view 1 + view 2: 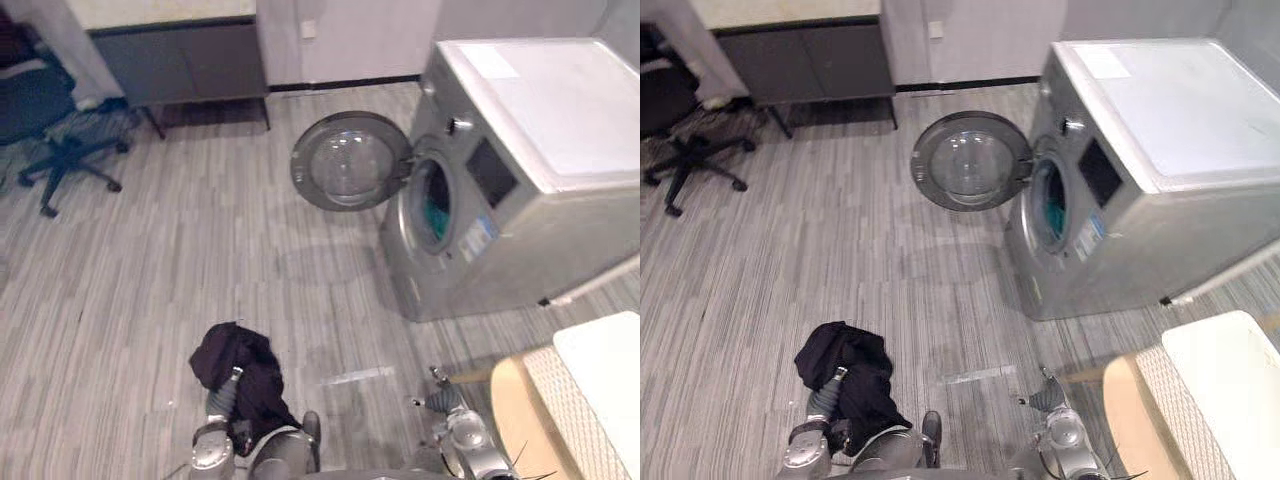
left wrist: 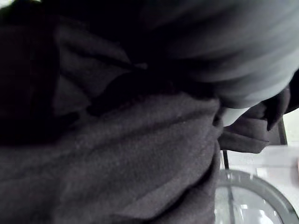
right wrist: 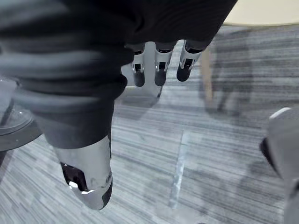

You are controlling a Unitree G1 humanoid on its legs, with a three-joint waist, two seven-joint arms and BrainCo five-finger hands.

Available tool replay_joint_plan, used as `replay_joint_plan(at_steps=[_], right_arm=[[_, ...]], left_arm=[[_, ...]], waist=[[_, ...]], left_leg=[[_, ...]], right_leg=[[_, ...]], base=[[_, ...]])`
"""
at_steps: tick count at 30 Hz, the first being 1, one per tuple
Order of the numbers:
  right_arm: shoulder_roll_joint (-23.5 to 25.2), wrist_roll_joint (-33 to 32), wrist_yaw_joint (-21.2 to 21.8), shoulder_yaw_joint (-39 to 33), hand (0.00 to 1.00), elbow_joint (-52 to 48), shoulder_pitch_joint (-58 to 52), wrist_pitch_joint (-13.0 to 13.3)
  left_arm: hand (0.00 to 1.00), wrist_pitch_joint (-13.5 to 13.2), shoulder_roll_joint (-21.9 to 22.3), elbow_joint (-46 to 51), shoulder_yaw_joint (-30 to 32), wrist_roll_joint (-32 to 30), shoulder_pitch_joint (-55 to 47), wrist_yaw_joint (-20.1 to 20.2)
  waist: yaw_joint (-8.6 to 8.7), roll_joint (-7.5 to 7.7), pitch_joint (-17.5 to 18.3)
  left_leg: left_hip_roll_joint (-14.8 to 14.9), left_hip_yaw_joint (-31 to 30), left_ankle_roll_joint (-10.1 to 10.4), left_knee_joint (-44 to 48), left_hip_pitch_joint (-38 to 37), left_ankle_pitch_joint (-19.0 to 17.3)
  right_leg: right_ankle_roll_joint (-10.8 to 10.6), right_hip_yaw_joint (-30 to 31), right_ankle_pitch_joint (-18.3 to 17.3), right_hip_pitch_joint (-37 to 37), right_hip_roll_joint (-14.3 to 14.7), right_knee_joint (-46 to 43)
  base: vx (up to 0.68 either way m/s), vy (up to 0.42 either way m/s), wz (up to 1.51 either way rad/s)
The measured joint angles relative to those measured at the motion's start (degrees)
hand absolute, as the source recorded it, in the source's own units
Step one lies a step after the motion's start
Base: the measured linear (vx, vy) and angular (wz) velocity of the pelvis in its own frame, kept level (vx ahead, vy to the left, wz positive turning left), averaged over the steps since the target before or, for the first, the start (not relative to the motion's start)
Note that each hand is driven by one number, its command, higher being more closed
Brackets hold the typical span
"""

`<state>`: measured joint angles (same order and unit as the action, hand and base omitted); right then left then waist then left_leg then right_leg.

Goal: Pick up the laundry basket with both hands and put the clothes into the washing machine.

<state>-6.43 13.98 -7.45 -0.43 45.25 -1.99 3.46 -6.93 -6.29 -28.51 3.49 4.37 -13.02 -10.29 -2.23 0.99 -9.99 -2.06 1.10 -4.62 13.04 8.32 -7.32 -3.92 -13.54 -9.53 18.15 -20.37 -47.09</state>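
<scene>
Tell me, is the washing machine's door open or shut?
Open. The round door is swung out to one side, and the drum behind it shows, with something teal inside.

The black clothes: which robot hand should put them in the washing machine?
Left. The black clothes are draped over the left robot hand, and the washing machine has its door open ahead. The right robot hand is open and empty.

Right hand (image 3: 159,56): silver fingers (image 3: 139,74), dark tips, chunky silver thumb (image 3: 86,163) with glossy dark tip, dark ribbed cover (image 3: 70,93) on back and wrist. Left arm (image 1: 212,452) and right arm (image 1: 468,438) silver-grey, rounded metal wrist segments
</scene>
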Motion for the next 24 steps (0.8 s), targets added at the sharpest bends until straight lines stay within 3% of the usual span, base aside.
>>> replay_joint_plan(at_steps=[2,4,5,6,8,9,11,13,14,16,19,22,24], right_arm=[[0.1,-0.7,-0.1,-0.9,0.0,-0.7,0.3,0.2],[-0.1,-1.8,-0.2,-2.5,0.0,-1.2,0.5,0.3],[-0.2,-2.1,-0.2,-3.3,0.0,-1.4,0.4,0.3],[-0.2,-2.1,-0.1,-3.9,0.0,-1.5,0.3,0.3],[-0.2,-2.1,-0.1,-4.4,0.0,-1.7,-0.2,0.2],[-0.3,-2.1,0.0,-4.8,0.0,-2.3,-1.1,0.1],[-0.1,-2.1,0.1,-5.5,0.0,-4.8,-2.7,0.1],[0.1,-2.1,0.2,-5.3,0.0,-7.6,-2.6,0.1],[0.5,-2.2,0.1,-5.1,0.0,-9.2,-2.5,0.1],[1.6,-2.5,0.0,-4.0,0.0,-13.1,-2.4,0.6],[2.2,-2.8,-0.1,-3.6,0.0,-15.5,-2.4,1.2],[2.6,-3.0,-0.1,-3.6,0.0,-15.0,-2.5,0.7],[3.0,-3.2,-0.2,-3.8,0.0,-13.4,-2.0,0.6]], left_arm=[[1.0,0.0,-0.8,0.8,0.1,0.0,0.1,0.1],[1.0,0.0,-1.1,1.5,0.0,0.0,0.6,0.2],[1.0,0.0,-1.0,1.5,-0.4,0.0,1.2,0.3],[1.0,-0.1,-1.0,1.5,-0.6,-0.2,2.2,0.4],[1.0,-0.1,-0.7,1.5,-0.9,-0.5,3.3,0.7],[1.0,-0.1,-0.3,1.5,-2.3,-0.5,3.4,1.2],[1.0,-0.1,0.0,1.6,-4.5,-0.6,3.3,1.6],[1.0,-0.1,1.0,1.7,-5.6,-0.7,4.0,2.6],[1.0,-0.1,1.5,1.8,-5.8,-0.8,3.7,3.2],[1.0,-0.1,2.2,2.6,-6.2,-0.8,3.3,4.2],[1.0,-0.2,3.3,6.2,-8.0,-1.8,3.6,5.1],[1.0,-0.6,3.4,6.8,-8.5,-3.2,4.2,5.2],[1.0,-0.6,3.5,6.3,-8.5,-4.4,4.5,5.2]], waist=[[0.23,0.44,-1.0],[1.47,0.5,-1.7],[2.32,0.52,-2.1],[2.9,0.9,-2.7],[3.44,1.43,-2.7],[4.64,0.45,-2.4],[4.99,-0.88,-2.1],[4.99,-2.18,-2.8],[4.42,-2.56,-2.8],[3.64,-1.97,-2.8],[2.09,-0.56,-3.0],[1.31,-0.56,-3.1],[1.35,-0.63,-3.1]], left_leg=[[-0.6,-1.7,-0.2,-1.4,-2.8,-0.8],[-1.7,-3.6,-0.4,-3.1,-5.4,-1.7],[-2.2,-5.1,-0.5,-4.0,-7.1,-2.2],[-2.7,-6.4,0.6,-5.1,-9.3,-2.5],[-3.4,-8.6,1.6,-5.2,-10.9,-4.6],[-2.6,-10.9,2.2,-4.8,-12.7,-7.0],[-1.0,-9.8,5.5,1.7,-12.0,-8.6],[2.9,-3.7,12.3,22.2,-5.3,-6.9],[6.3,-0.9,14.5,32.4,-1.7,-5.2],[11.6,4.4,12.4,44.1,2.8,-6.6],[13.6,8.9,8.1,40.0,7.5,-9.1],[11.9,5.7,7.9,25.4,9.5,-9.2],[9.2,-2.6,9.9,12.6,9.3,-7.7]], right_leg=[[0.1,0.9,-2.8,2.5,4.6,2.5],[-0.1,-1.6,-2.2,5.8,7.4,10.8],[-0.3,-3.2,0.0,6.8,8.4,17.8],[0.2,-4.9,4.3,6.6,9.7,29.5],[0.9,-5.1,7.8,7.3,10.1,36.5],[5.1,-5.0,11.2,7.3,10.3,33.8],[6.4,-7.2,12.0,7.0,9.9,28.7],[9.3,-8.5,9.6,2.3,13.4,29.2],[10.6,-8.2,8.5,-0.7,15.8,30.1],[11.8,-5.8,6.2,-6.4,19.3,31.8],[11.4,0.8,5.3,-12.5,20.3,35.9],[10.5,7.9,5.0,-15.8,20.2,38.3],[7.8,14.0,4.0,-16.8,19.9,38.4]], base=[[0.33,0.009,0.66],[0.32,-0.023,0.68],[0.41,-0.099,0.77],[0.41,-0.099,0.75],[0.48,-0.193,0.74],[0.68,-0.294,0.81],[0.62,-0.237,0.59],[0.58,-0.223,0.02],[0.57,-0.205,-0.55],[0.54,-0.131,-0.81],[0.49,-0.052,-1.08],[0.38,0.111,-1.28],[0.33,0.243,-1.45]])
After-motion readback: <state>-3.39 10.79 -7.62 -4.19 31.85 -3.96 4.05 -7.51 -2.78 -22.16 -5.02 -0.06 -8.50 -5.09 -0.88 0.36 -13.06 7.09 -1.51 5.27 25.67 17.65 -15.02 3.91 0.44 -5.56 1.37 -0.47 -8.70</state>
